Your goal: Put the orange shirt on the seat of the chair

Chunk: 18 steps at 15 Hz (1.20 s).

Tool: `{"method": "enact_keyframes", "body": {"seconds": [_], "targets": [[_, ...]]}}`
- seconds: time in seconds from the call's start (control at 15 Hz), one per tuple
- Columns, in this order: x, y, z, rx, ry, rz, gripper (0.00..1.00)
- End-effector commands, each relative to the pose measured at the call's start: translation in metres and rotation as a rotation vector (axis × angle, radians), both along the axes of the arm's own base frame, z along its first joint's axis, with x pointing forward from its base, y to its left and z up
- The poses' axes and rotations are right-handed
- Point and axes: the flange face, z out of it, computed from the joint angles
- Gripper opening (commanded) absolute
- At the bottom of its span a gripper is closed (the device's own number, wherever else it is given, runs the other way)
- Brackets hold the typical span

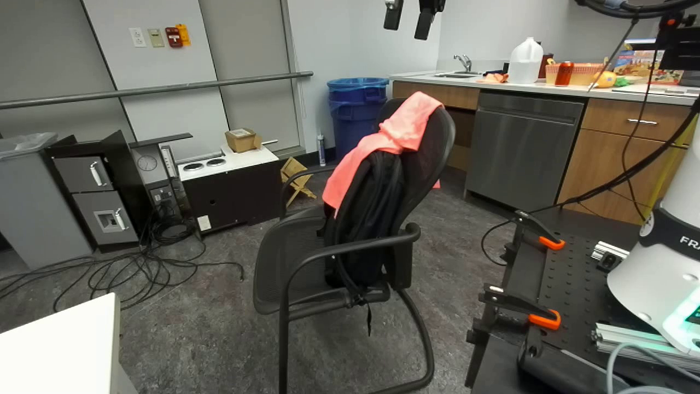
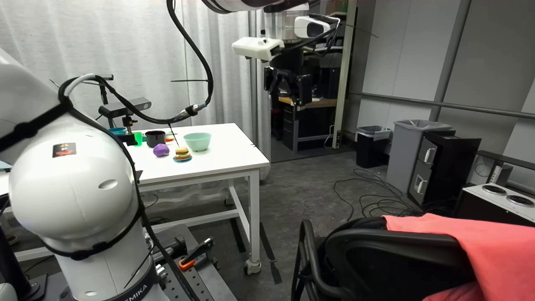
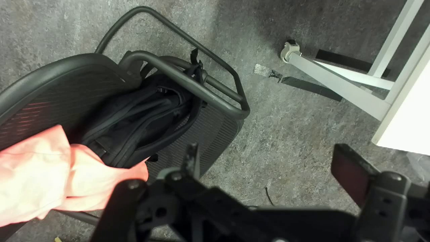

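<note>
The orange shirt [image 1: 402, 128] looks pinkish. It is draped over the top of the black chair's backrest [image 1: 440, 142] and hangs down over a black backpack [image 1: 363, 230]. The shirt also shows in an exterior view [image 2: 480, 242] and at the left of the wrist view [image 3: 37, 178]. The mesh chair seat [image 1: 290, 262] is partly covered by the backpack; its front part shows in the wrist view [image 3: 215, 131]. My gripper [image 3: 267, 156] is open and empty, high above the floor near the chair's front. It also shows in both exterior views [image 1: 409, 22] [image 2: 288, 92].
The chair has curved armrests [image 1: 350, 249] beside the seat. A white table [image 2: 225, 154] with a bowl [image 2: 197, 141] and toy food stands near the robot. Cables [image 1: 147, 273] lie on the floor. A counter [image 1: 547, 90] and a toy stove [image 1: 229, 164] stand beyond the chair.
</note>
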Motion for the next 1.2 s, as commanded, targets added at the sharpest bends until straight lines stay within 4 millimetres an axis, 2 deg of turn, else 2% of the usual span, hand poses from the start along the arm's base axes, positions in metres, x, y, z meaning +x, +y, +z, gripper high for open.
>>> {"method": "enact_keyframes", "body": {"seconds": [0.0,0.67,1.13], "targets": [[0.0001,-0.0001,0.0004,0.0,0.001,0.0,1.0],[0.0001,-0.0005,0.0007,-0.006,0.003,0.004,1.0],[-0.0021,-0.0075,-0.0013,-0.15,0.062,0.084,1.0]]}}
